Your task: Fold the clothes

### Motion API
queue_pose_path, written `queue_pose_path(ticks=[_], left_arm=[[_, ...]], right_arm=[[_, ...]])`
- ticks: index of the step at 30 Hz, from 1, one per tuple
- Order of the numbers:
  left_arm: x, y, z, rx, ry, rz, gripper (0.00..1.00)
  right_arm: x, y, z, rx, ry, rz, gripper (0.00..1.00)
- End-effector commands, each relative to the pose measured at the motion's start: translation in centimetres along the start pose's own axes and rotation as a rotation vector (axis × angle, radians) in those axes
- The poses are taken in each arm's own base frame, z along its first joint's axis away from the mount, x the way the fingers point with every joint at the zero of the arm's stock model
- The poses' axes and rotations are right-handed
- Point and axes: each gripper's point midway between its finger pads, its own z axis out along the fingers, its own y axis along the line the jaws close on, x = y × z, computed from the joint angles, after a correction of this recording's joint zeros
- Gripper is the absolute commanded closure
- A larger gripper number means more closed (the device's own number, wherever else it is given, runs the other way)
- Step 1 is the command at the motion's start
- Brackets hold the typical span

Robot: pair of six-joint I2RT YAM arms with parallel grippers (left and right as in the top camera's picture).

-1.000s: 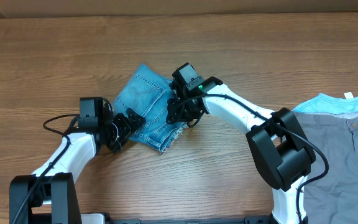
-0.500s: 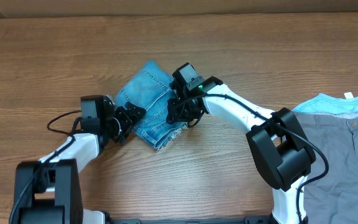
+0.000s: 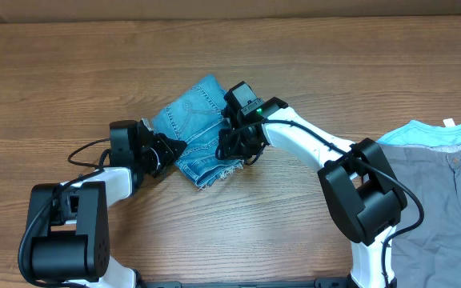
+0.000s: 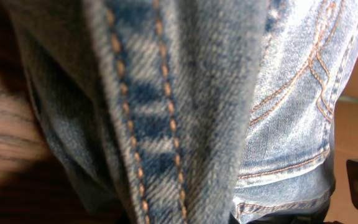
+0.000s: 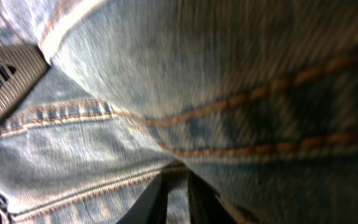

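The light-blue denim jeans [image 3: 198, 132] lie bunched in a thick fold at the table's middle. At their left edge is my left gripper [image 3: 174, 149], its fingers drawn together on the denim. In the left wrist view a stitched seam [image 4: 142, 124] fills the picture and hides the fingers. From the right, my right gripper [image 3: 234, 146] presses onto the jeans. The right wrist view shows its two dark fingers [image 5: 160, 196] nearly together, pressing on the denim [image 5: 229, 74].
Grey buttoned trousers [image 3: 438, 208] lie at the right edge of the wooden table [image 3: 310, 64], over a pale blue garment [image 3: 422, 133] with a white label. A black cable [image 3: 86, 154] loops beside the left arm.
The left gripper has slid up and right to the jeans' left edge and its fingers have drawn together on it. The jeans bundle has bunched tighter and shifted slightly away.
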Motion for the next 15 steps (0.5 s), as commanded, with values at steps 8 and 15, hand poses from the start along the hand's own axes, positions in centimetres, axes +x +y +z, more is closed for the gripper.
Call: queue_pose_path(ticks=[8,15], left_arm=[[4.1,1.8,-1.8,-0.096,0.22,0.172,0.96],[-1.9,-8.0,-7.5,0.082,0.07,0.261,0.96]], right_arm=[[0.1,0.2,-8.5,0.063,-0.123,-0.041,0.86],[-0.8,0.4,-17.5,0.008,-0.325,-0.025,0.85]])
